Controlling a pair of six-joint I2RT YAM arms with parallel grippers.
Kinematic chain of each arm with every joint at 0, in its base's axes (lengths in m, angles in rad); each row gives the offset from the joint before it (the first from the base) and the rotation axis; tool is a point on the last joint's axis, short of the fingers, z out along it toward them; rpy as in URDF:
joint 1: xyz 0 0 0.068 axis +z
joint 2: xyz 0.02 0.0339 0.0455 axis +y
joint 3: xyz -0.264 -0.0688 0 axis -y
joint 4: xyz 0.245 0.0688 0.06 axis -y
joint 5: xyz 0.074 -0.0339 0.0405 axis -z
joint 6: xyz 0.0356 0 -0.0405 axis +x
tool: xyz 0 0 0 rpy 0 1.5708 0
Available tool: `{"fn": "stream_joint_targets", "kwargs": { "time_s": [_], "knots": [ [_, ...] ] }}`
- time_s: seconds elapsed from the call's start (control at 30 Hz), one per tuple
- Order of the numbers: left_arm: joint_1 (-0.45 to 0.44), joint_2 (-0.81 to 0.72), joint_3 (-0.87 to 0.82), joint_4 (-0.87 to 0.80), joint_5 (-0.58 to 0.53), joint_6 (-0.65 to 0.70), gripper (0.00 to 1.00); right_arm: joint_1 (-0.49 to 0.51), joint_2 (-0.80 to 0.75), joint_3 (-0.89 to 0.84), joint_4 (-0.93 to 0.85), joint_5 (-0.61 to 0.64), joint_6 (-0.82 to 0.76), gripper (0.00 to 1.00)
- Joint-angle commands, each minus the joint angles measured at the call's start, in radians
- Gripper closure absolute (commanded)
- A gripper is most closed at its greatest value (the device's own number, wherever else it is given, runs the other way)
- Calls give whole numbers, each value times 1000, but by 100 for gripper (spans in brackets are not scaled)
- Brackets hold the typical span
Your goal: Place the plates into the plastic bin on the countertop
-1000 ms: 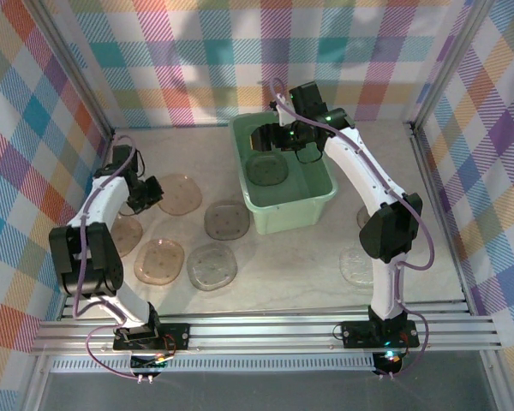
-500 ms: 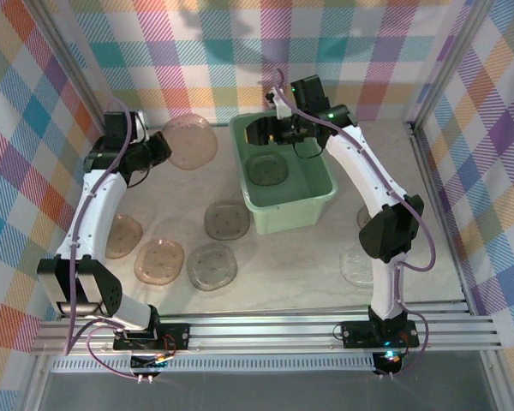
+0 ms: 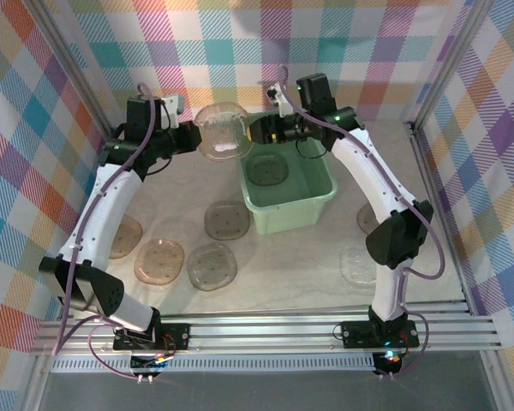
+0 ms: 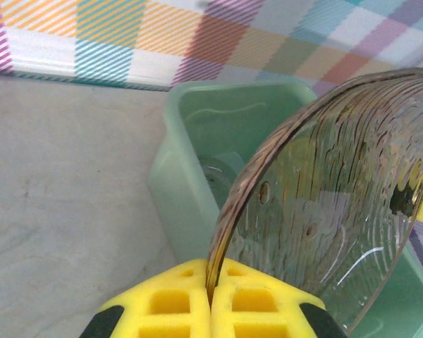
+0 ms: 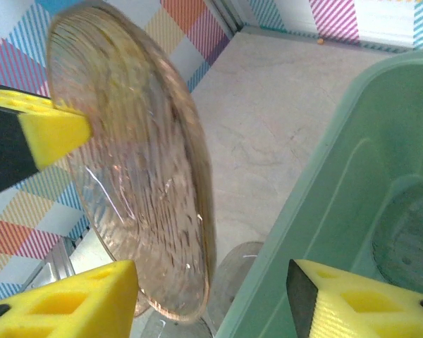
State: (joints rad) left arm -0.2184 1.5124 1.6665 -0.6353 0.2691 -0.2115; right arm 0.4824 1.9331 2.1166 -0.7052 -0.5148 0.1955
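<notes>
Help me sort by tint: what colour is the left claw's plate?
Clear, brownish-tinted plate; best in left wrist view.

The bin sits mid-back on the counter with one plate in it. Four plates lie on the counter to its left and two more plates to its right. A raised plate stands on edge in the left pincer beside the bin's far-left corner, with the right pincer just right of it, over the bin's far end.
</notes>
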Motion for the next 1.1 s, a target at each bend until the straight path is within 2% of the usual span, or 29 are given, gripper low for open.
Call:
{"fn": "stream_joint_targets", "kwargs": {
  "time_s": [0.0, 0.33, 0.5, 0.6, 1.07],
  "knots": [
    [-20, 23, 38, -41, 7, 49, 100, -4, -42, -60, 100, -33, 49, 45],
    [-39, 66, 101, -81, 19, 64, 100, -4, -33, -77, 109, 31, 78, 66],
    [-47, 81, 119, -92, 27, 69, 100, -4, -25, -81, 99, 71, 87, 69],
    [-48, 91, 134, -100, 24, 74, 100, -3, -23, -82, 99, 87, 87, 78],
    [-59, 127, 177, -124, 25, 84, 100, -4, -7, -76, 93, 110, 104, 99]
  ]
}}
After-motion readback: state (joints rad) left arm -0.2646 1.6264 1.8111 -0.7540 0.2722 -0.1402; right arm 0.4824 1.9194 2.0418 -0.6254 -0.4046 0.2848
